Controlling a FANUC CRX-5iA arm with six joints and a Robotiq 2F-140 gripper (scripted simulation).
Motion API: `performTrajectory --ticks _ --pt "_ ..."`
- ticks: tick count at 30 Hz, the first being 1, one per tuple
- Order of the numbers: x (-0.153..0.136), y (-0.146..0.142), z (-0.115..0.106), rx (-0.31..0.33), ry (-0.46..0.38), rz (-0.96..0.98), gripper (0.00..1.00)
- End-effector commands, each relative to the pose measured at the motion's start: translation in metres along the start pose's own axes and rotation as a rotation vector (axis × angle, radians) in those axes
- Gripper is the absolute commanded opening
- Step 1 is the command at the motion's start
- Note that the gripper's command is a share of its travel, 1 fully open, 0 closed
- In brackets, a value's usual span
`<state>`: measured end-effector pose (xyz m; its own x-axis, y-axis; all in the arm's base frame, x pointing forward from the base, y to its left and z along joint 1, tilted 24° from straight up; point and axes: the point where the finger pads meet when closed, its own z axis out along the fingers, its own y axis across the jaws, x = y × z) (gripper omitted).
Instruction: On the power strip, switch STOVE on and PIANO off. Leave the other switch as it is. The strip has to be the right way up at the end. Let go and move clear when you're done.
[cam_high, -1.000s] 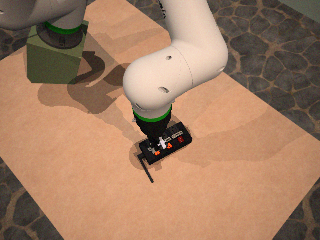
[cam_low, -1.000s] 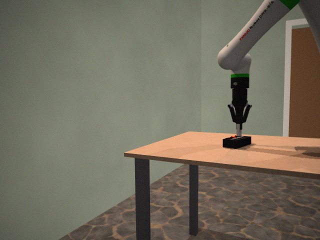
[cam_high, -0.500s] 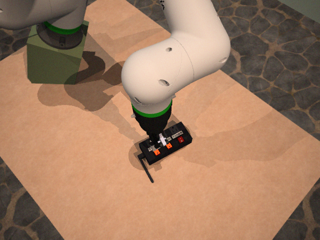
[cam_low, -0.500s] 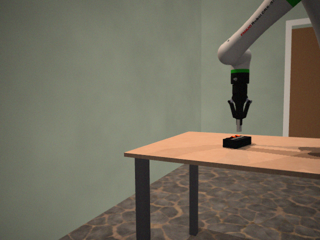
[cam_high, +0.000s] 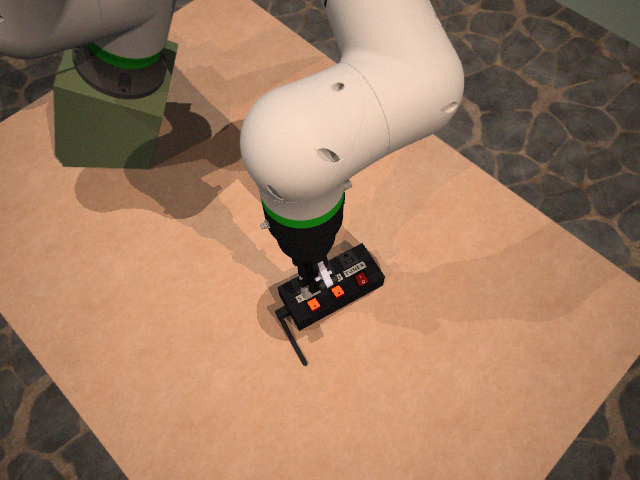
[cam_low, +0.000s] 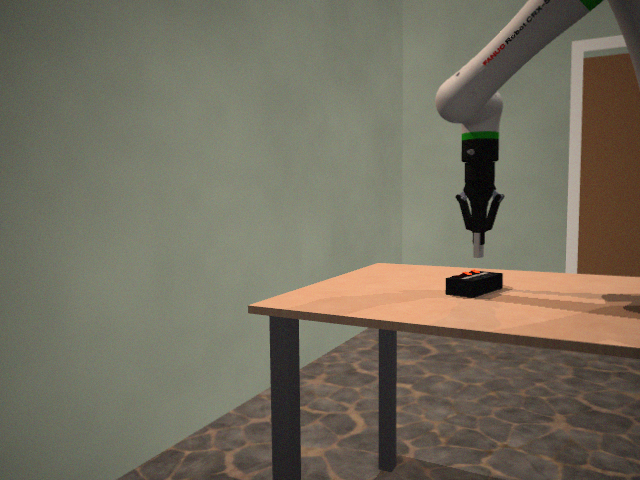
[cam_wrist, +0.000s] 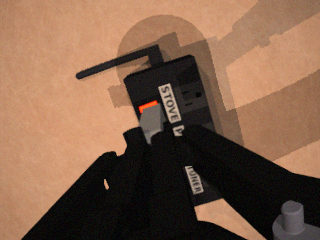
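Note:
The black power strip (cam_high: 373, 272) (cam_low: 473, 286) (cam_wrist: 190, 80) lies on the table with its switches facing up. In the top view the left switch (cam_high: 313, 304), next to the STOVE label (cam_wrist: 168, 103), glows orange; it also shows in the wrist view (cam_wrist: 148, 104). The middle switch (cam_high: 337, 291) glows orange too, and its label is hidden by the fingers. The right switch (cam_high: 361, 279), by the TUNER label (cam_high: 355, 267), is dark red. My gripper (cam_high: 324, 276) (cam_low: 478, 251) (cam_wrist: 156, 120) is shut and empty. It hangs a short way above the strip, clear of it.
The strip's black cord (cam_high: 292, 338) (cam_wrist: 114, 67) sticks out towards the table's front. The arm's green pedestal (cam_high: 103, 124) stands at the back left of the wooden table (cam_high: 155, 361) (cam_low: 361, 299). A brown door (cam_low: 610, 165) is behind the table.

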<state>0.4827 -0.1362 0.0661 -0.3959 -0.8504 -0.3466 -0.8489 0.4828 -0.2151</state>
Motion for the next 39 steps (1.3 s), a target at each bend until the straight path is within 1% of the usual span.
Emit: performTrajectory --ticks 1,11,13,15,18,20,39 --pt "0.0 0.0 0.0 0.0 0.0 0.0 0.0" --pt "0.0 0.0 0.0 0.0 0.0 0.0 0.0" --pt "-0.009 -0.003 -0.003 0.0 0.0 0.0 0.0" --pt "-0.009 -0.003 -0.003 0.0 0.0 0.0 0.0" --pt "-0.036 -0.011 -0.012 0.002 -0.001 0.001 0.0" --pt "-0.045 -0.013 -0.015 0.002 -0.001 0.001 0.0" --pt "-0.045 -0.013 -0.015 0.002 -0.001 0.001 0.0"
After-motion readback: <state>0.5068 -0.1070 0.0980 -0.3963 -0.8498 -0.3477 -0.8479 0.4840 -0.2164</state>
